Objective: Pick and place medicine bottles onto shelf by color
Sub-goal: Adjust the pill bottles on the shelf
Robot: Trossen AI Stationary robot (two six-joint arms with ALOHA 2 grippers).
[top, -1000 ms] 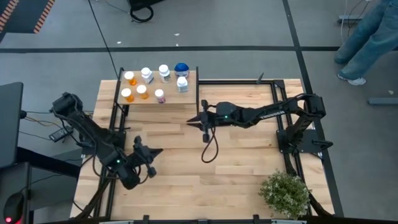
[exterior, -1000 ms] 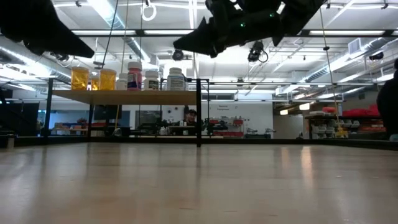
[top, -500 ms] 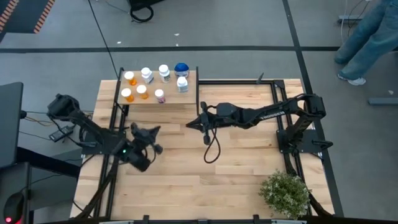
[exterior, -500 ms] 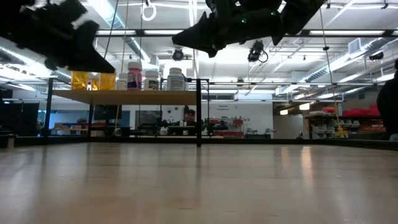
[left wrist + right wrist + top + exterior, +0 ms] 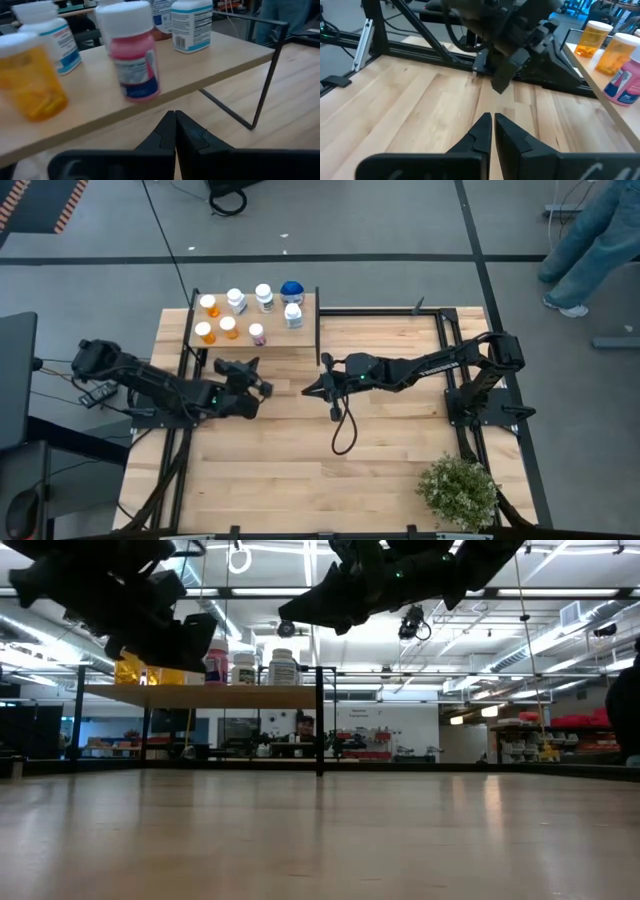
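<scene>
We can't really read anything on the bottles. In the left wrist view the labels are just lines of tiny print, blue-edged on the white ones, none of it legible. The only lettering we spot is white text along the right arm in the high view, too small to make out.

Counting in the high view, eight medicine bottles sit on the shelf (image 5: 272, 343), upper left of centre in the frame: three orange bottles (image 5: 209, 305) on the left side, one pink bottle (image 5: 257, 333) near the front edge, three white bottles (image 5: 264, 297) and one wider blue-topped bottle (image 5: 292, 289) at the back right. All stand upright, none is in a gripper.

The left gripper (image 5: 262, 388) hangs just below the shelf's front edge in the high view, and its fingers (image 5: 167, 131) are pressed together with nothing between them. The pink bottle is straight ahead of it on the shelf.

The right gripper (image 5: 308, 391) is near the middle of the frame, pointing left toward the other one, fingers (image 5: 482, 126) almost touching, also empty.

One green plant (image 5: 458, 492) sits lower right on the table (image 5: 400, 470), and one person's legs (image 5: 590, 240) show at the upper right.
</scene>
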